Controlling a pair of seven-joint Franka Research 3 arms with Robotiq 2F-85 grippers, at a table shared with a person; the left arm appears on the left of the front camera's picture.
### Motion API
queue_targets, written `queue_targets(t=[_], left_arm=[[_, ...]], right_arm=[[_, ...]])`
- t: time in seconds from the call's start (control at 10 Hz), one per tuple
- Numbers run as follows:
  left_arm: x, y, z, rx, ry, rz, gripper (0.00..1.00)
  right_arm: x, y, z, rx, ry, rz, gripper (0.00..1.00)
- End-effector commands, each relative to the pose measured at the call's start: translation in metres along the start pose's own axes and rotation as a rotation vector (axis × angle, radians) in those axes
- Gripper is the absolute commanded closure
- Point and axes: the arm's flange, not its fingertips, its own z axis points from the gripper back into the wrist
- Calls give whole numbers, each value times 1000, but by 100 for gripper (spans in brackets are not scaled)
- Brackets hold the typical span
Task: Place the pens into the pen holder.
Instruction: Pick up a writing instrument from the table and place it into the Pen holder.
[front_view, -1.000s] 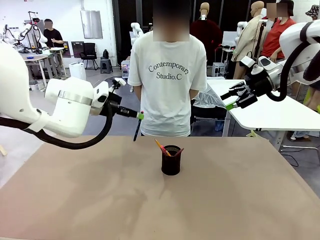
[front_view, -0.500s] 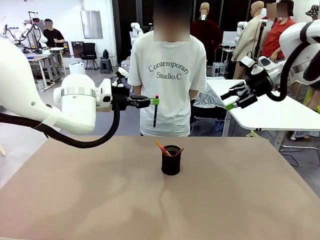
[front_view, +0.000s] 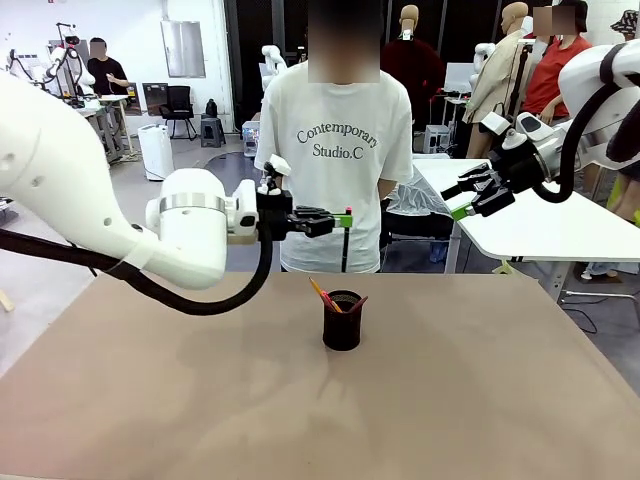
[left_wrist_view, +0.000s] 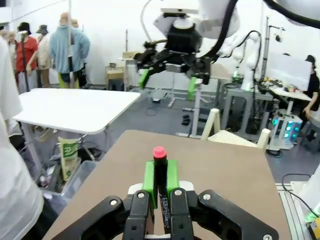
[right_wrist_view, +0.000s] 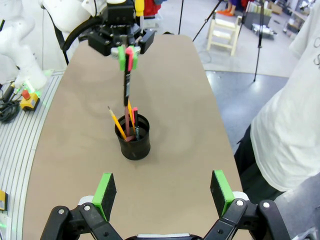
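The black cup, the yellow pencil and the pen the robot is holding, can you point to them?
pen holder (front_view: 342, 325): front view, on its mesh wall.
yellow pencil (right_wrist_view: 117, 123): right wrist view, on its shaft above the rim.
dark pen (front_view: 345, 245): front view, mid-shaft, hanging from the shut left end effector (front_view: 344, 218).

Dark red-capped pen (front_view: 345, 248) upright above mesh pen holder (front_view: 342, 320)

Blk pen (front_view: 345, 245) w/ red end; blk mesh holder (front_view: 342, 320); tan table (front_view: 150, 400).

My left gripper (front_view: 345, 217) reaches level across the middle, fingers pinched together; my right gripper (front_view: 466, 196) hangs raised, jaws spread wide.
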Motion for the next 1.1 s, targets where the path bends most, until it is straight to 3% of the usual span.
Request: queue_targets(t=[0.0, 1.0], left_arm=[[-19, -3, -14, -68, -56, -19, 100], [-43, -3, -24, -69, -10, -17, 100]], right_arm=[[1, 1, 0, -1, 1, 3, 0], [1, 1, 0, -1, 1, 3, 0]])
